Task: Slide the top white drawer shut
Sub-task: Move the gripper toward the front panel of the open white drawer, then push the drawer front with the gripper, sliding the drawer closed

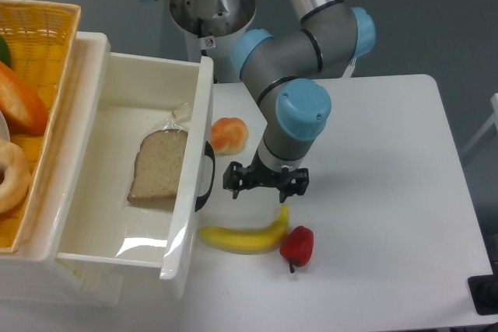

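Drawer (128, 192) is pulled fully out, left of the gripper (266, 184), with bread (159, 165) inside. Gripper is open and empty, held just right of the handle (207, 176), above the banana (245, 235). If lowered carelessly, the banana may be struck, or the push may be skewed.

Banana (245, 237) and red pepper (297, 245) touching on the white table (389, 192); bread roll further back; yellow basket (35, 44) at left.
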You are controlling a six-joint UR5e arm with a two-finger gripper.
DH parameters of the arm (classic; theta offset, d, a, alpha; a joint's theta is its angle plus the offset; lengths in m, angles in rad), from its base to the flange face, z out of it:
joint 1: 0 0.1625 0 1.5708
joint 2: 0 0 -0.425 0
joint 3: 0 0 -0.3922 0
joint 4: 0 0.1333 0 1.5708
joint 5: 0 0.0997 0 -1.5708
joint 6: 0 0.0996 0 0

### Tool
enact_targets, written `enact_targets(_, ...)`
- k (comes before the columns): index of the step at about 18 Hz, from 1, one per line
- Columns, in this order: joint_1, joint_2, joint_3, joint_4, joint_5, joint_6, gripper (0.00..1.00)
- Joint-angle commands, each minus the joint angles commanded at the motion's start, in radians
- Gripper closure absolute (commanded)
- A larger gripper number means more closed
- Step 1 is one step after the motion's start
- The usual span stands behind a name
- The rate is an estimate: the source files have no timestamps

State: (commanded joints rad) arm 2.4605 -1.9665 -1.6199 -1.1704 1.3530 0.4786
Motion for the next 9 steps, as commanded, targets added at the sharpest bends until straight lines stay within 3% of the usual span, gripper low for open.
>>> enact_targets(9, -0.009, 0.008, 0.003, -0.002, -0.032, 0.002, 0.00)
